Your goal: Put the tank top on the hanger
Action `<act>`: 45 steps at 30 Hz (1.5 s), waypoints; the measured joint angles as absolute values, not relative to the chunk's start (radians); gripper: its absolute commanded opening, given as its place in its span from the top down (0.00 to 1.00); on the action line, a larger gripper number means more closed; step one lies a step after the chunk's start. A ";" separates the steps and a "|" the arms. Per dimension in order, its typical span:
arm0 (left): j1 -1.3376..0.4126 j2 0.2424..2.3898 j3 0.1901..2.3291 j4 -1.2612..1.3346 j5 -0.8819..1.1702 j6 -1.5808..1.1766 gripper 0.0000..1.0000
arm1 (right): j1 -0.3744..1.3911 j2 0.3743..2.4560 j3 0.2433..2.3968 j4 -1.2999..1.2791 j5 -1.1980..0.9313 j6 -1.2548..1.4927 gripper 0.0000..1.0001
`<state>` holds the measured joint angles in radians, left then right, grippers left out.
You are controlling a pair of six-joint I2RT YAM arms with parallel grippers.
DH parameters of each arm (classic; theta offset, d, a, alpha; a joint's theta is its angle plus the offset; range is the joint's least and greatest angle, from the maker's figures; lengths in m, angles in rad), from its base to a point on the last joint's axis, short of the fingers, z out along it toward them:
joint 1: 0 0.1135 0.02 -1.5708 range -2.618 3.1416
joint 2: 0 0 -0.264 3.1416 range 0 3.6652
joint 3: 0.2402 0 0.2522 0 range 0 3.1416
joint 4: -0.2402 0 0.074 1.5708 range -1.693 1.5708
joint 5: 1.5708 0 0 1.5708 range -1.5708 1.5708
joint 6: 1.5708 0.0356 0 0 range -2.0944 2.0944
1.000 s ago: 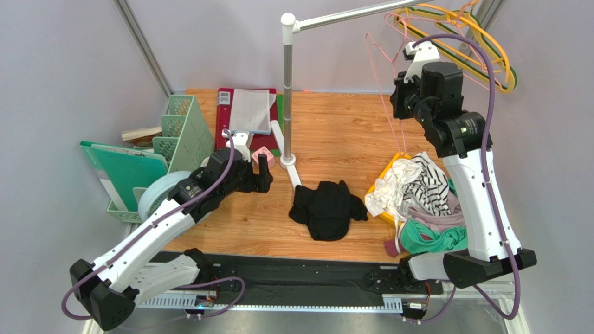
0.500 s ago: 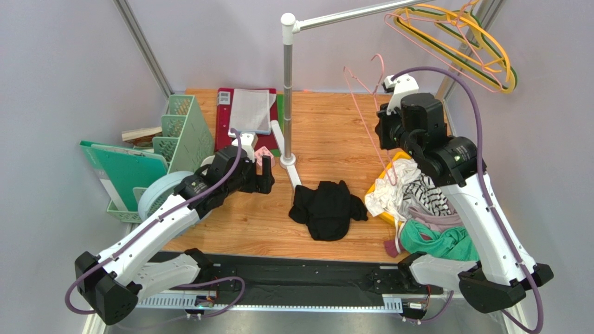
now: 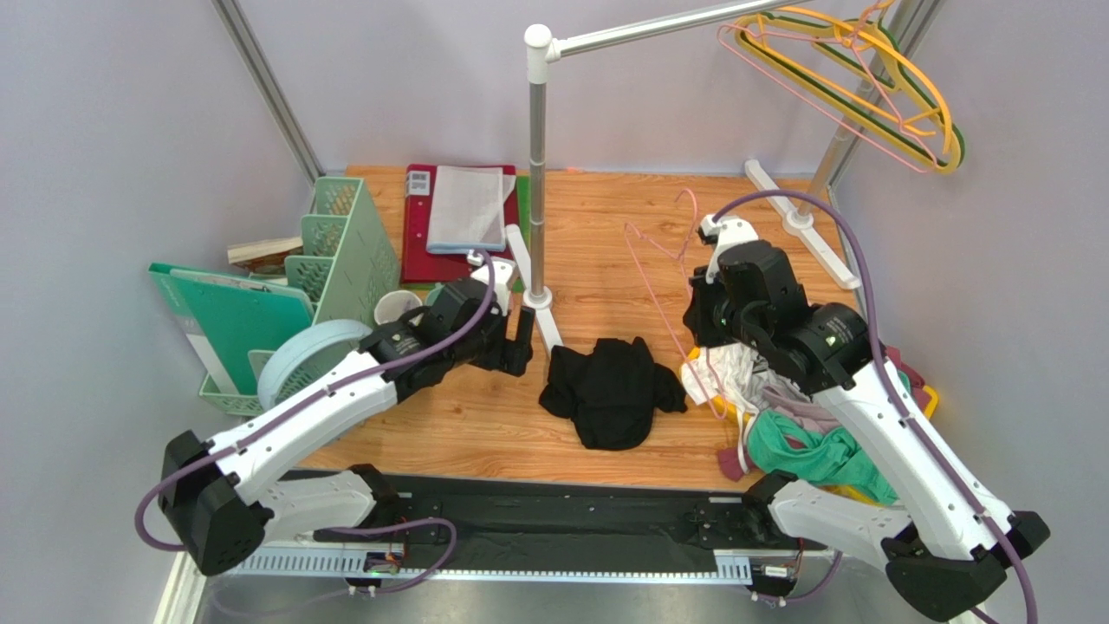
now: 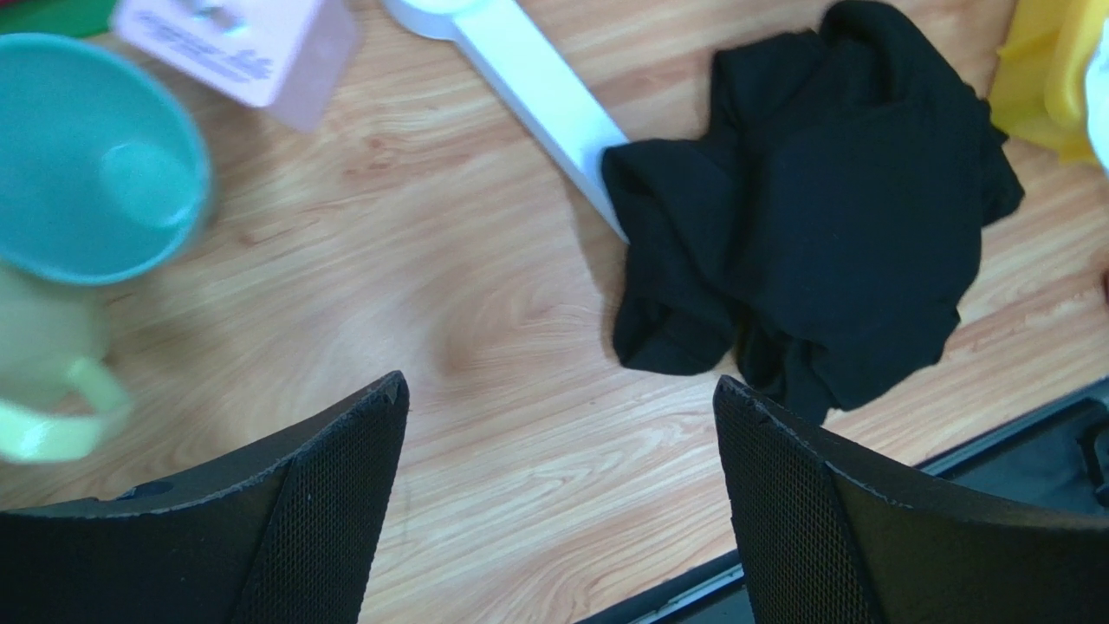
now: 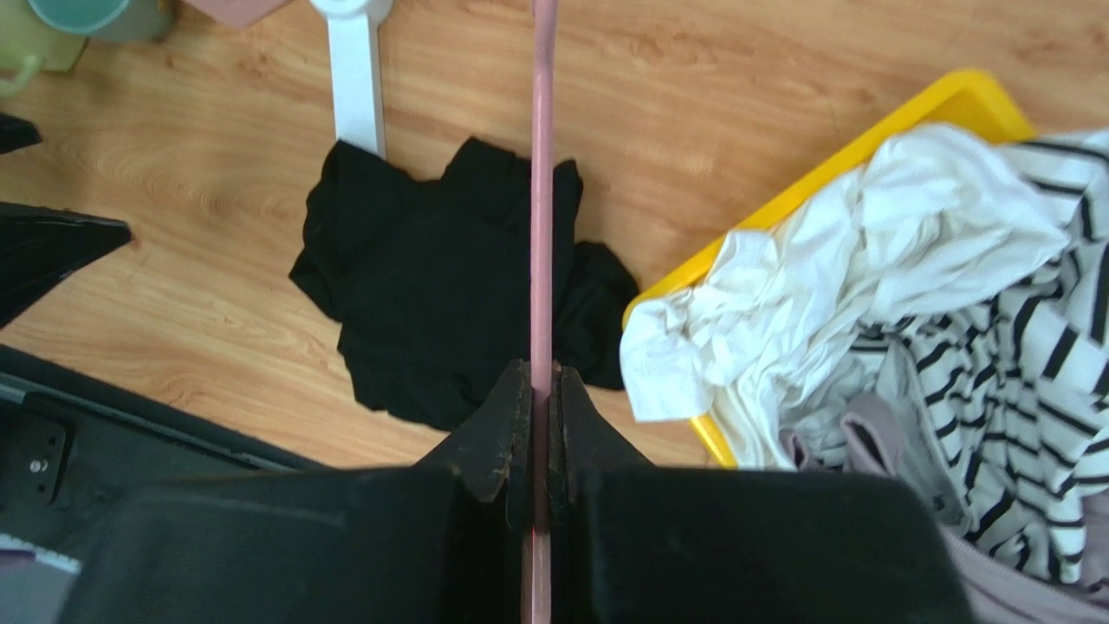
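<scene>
Black tank top (image 3: 612, 390) lies crumpled near the bench (image 3: 586, 221) front edge. We see the right gripper (image 5: 542, 377) pinching the pink hanger (image 5: 543, 195); the left gripper (image 4: 560, 390) hovers spread left of the tank top.

Right wrist view catches just one straight run of the pink hanger (image 5: 543, 195); the rest runs off the top edge. The tank top (image 4: 807, 221) is all bunched up, straps impossible to pick out. The teal cup (image 4: 91, 169) is blurry and clipped at the left edge, and the yellow bin (image 5: 833, 169) is mostly buried under clothes (image 5: 911, 221).
</scene>
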<state>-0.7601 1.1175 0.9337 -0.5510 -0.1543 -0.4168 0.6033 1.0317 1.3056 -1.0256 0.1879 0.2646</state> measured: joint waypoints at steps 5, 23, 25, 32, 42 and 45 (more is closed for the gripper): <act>-0.836 1.226 0.934 -0.480 -0.106 -0.431 0.11 | 0.620 0.977 1.246 -1.061 0.177 0.330 1.00; -0.842 1.520 0.897 -0.282 0.031 -0.485 0.48 | 0.628 0.941 1.245 -1.089 0.192 0.414 1.00; -0.842 1.521 0.881 -0.275 0.045 -0.491 0.48 | 0.628 0.942 1.245 -1.089 0.193 0.417 1.00; -0.842 1.539 0.805 -0.227 0.095 -0.519 0.48 | 0.628 0.953 1.246 -1.090 0.197 0.423 1.00; -0.842 1.608 0.813 -0.160 0.129 -0.520 1.00 | 0.628 1.009 1.272 -1.095 0.196 0.420 1.00; -0.841 1.631 0.818 -0.142 0.138 -0.516 1.00 | 0.629 1.023 1.277 -1.095 0.195 0.418 1.00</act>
<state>-0.8410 1.6310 0.8177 -0.1421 0.1375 -0.5156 0.6292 1.0229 1.2774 -1.0946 0.1947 0.4179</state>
